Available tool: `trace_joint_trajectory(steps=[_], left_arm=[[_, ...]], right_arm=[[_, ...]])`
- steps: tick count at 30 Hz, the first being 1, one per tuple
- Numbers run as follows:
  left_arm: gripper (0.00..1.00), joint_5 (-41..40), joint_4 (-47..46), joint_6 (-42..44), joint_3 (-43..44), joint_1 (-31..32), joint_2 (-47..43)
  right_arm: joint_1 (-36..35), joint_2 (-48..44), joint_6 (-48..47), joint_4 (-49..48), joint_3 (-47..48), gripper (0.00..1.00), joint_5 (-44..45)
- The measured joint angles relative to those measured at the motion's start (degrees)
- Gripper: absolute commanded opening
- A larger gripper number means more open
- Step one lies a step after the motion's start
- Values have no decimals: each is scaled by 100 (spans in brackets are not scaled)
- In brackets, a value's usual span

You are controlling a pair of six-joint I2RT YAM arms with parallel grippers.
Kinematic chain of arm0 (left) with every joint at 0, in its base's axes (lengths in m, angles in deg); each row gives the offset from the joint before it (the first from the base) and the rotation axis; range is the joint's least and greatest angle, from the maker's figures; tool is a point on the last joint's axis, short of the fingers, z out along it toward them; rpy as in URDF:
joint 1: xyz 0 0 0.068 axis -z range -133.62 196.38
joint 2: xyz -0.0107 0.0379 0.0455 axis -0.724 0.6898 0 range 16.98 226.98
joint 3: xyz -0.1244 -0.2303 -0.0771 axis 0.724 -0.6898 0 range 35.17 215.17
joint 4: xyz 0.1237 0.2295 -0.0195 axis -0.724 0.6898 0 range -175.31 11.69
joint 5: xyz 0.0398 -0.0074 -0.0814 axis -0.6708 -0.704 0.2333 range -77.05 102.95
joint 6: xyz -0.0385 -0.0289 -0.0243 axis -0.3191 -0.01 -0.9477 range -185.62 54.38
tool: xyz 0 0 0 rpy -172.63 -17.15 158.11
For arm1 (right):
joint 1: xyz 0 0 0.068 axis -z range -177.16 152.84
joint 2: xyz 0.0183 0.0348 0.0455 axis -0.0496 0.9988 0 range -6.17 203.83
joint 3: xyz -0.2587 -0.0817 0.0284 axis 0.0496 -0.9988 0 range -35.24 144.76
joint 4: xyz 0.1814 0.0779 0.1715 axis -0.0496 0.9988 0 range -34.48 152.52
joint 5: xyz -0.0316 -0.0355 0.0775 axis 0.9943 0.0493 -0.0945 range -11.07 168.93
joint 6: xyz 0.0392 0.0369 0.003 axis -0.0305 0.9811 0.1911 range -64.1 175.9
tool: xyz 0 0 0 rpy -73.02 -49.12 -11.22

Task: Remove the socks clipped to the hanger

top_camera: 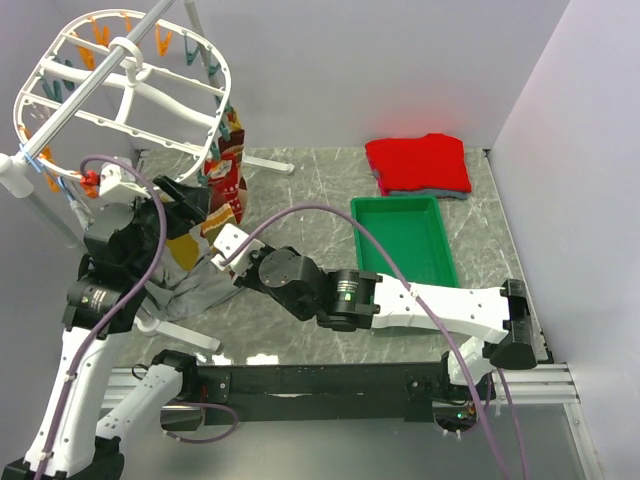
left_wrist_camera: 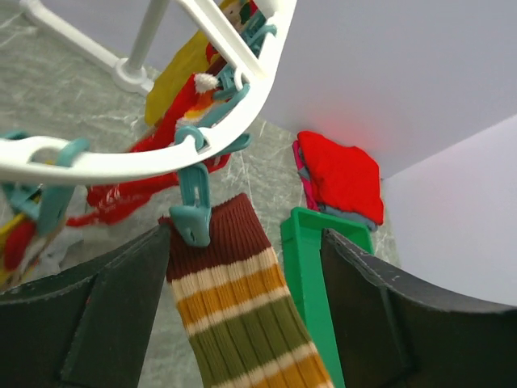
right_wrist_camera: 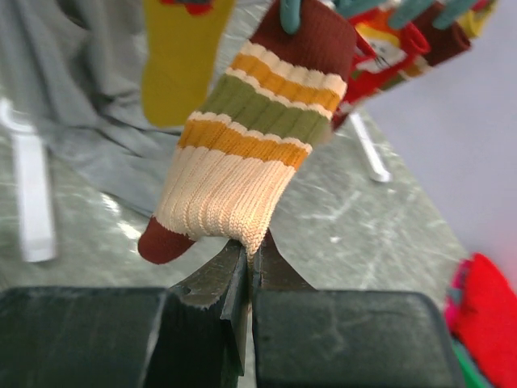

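One ribbed sock (right_wrist_camera: 250, 137) striped maroon, cream, orange and olive hangs from a teal clip (left_wrist_camera: 194, 206) on the rim of the white plastic oval hanger (left_wrist_camera: 121, 162). On the right gripper (right_wrist_camera: 249, 259) the jaws pinch its cream lower edge, while on the left gripper (left_wrist_camera: 242, 242) the jaws stand wide apart either side of the maroon cuff.

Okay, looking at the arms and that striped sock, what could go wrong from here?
1. The right gripper pinches only the cream edge of the striped sock; a pull might slip off.
2. The teal clip is clamped on the cuff, so pulling now could drag the hanger sideways.
3. The left gripper, open around that clip, sits near the red socks and might snag them.
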Motion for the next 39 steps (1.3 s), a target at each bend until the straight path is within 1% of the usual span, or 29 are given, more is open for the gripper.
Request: trace_joint_trajectory(steps=[4,7,10,11,12,16,18,23,25,28,33,36,37,39], left_arm=[[79,-291,476,-369,407,0,103],[79,-466,765,-643,651,0,166],[68,-470,848,-741,643,0,122],[60,-435,824,-752,595,0,52],[58,-396,791,-765,529,0,9],[61,-378,903,-914,483,0,-15],[64,-426,1128,-1029,710,0,208],[63,-404,1384,-1272,1276,0,850],[62,-417,1519,-1331,1340,0,984],[62,-448,1779,-1355,1576,0,1196],[60,-575,1937,-1353,1827,0,1484],[65,-710,2079,-1351,1827,0,1541],[70,-730,2111,-1342,1827,0,1547],[74,-695,2094,-1237,1781,0,1488]], right_arm=[[-48,111,-374,7,0,0,404],[-101,155,-579,26,4,0,542],[-144,146,-673,46,4,0,553],[-162,142,-706,50,4,0,544],[-179,138,-745,59,4,0,531],[-249,107,-933,90,4,0,485],[-275,105,-1115,85,4,0,496],[-295,107,-1705,-42,4,0,776],[-295,114,-2035,-219,-2,0,914],[-295,120,-2592,-745,-129,0,1113],[-295,249,-3202,-1290,-236,0,1211],[-315,341,-3392,-1460,-238,0,1248],[-328,365,-3418,-1471,-240,0,1250],[-354,378,-3421,-1456,-238,0,1246]])
